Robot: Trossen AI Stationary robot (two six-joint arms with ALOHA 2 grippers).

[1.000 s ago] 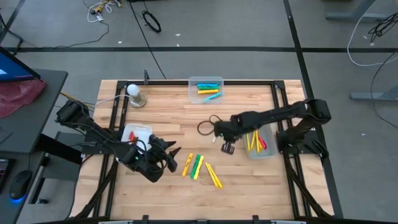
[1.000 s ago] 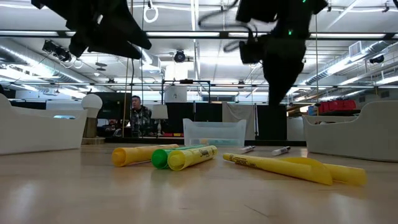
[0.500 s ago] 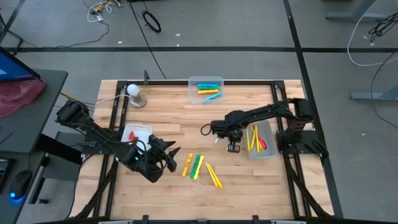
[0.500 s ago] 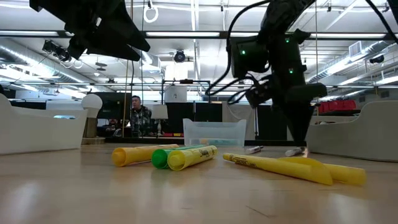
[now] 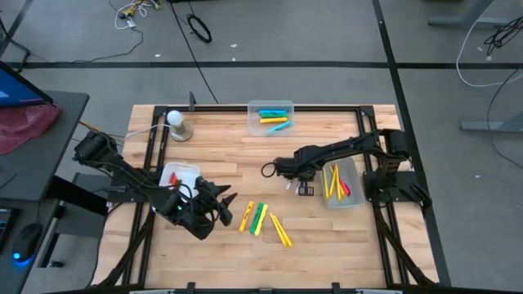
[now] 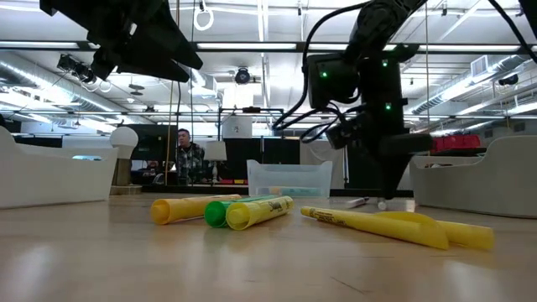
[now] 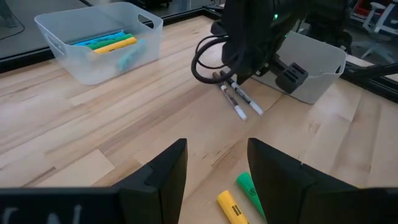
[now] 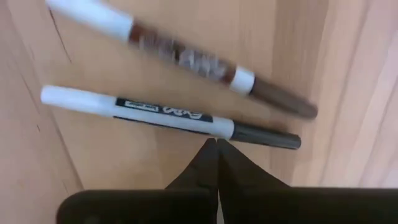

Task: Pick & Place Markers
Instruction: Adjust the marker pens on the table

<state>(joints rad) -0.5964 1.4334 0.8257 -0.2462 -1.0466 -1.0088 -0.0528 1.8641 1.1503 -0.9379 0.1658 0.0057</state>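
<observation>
So the right end effector (image 8: 217, 144) is down at the wooden worktop (image 5: 237, 155) just beside two thin white markers with dark caps (image 7: 235, 99), lying loose side by side next to the translucent bin on the right (image 5: 353, 198), which has slim yellow and red markers in it. Its two dark fingers are pressed together with nothing between them, tip right against the nearer marker's barrel where the white meets the cap, so no grip on anything as far as I can see.

The left end effector (image 7: 214, 168) hangs above the front of the worktop with its fingers apart and empty, over a bunch of chunky yellow, orange and green highlighters (image 5: 263, 222). There's also a clear bin at the back (image 5: 270, 115) with blue, green and yellow ones, and a white bin on the left (image 5: 181, 172).

On handling, my guess: those thin markers are light, stiff, smooth plastic and round, so they'll roll or skid at any nudge, and they sit so close that fingers coming down could knock the neighbour. I'd open up, straddle one across its barrel near the middle so it doesn't tip, and squeeze gently, no real force needed
</observation>
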